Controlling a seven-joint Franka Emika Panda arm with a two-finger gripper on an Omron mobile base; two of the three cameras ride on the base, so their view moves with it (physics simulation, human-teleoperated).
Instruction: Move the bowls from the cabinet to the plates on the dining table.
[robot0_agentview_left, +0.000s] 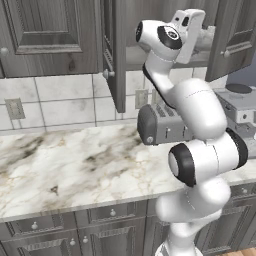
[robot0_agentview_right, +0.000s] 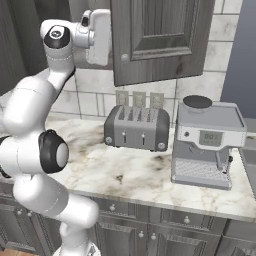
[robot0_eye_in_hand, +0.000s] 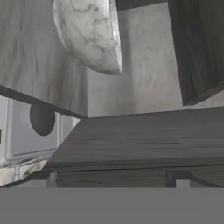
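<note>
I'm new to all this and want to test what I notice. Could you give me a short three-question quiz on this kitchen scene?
1. True or false: the wall cabinet the arm reaches into has its doors open.
2. Which appliance stands right of the toaster in the right base view? A) a blender B) a coffee machine C) a kettle
3. Fill in: in the hand view, the marble-patterned thing ahead of the hand is a ____.

Key:
1. True; both doors are swung out.
2. B.
3. Bowl, sitting on the cabinet shelf, not yet gripped; the fingers are open.
</note>
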